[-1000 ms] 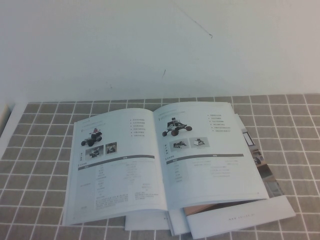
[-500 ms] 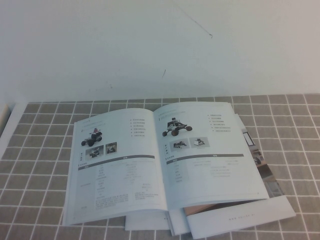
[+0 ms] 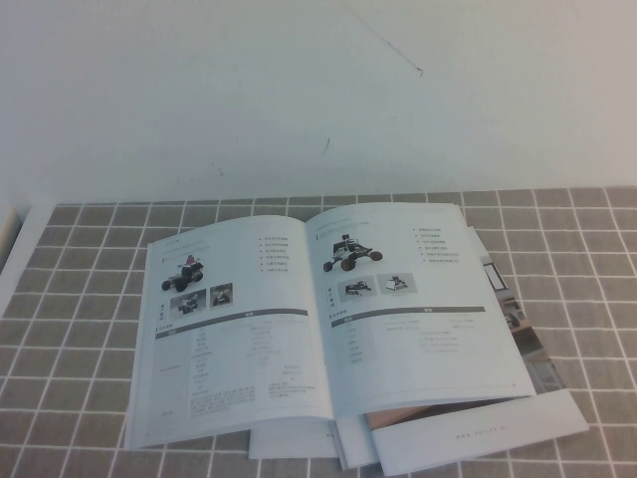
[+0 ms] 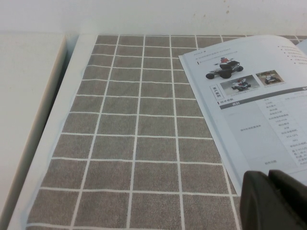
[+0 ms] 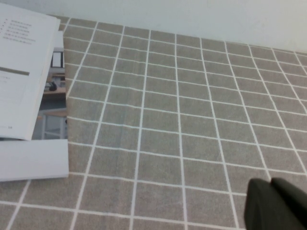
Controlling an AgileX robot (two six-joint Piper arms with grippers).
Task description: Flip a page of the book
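The book (image 3: 328, 319) lies open on the grey checked cloth, showing two white pages with small photos of wheeled robots and tables of fine text. Its right-hand page (image 3: 418, 309) lies flat, with other booklets sticking out beneath it. Neither arm shows in the high view. My left gripper (image 4: 268, 176) hangs shut over the near corner of the book's left page (image 4: 259, 96), holding nothing. Off to the book's right, over bare cloth, my right gripper (image 5: 271, 183) is shut and empty; the book's edge (image 5: 29, 96) lies well away from it.
The checked cloth (image 3: 577, 249) covers the table, with a white wall (image 3: 299, 90) behind it. A white table edge (image 4: 43, 134) runs along the cloth's left side.
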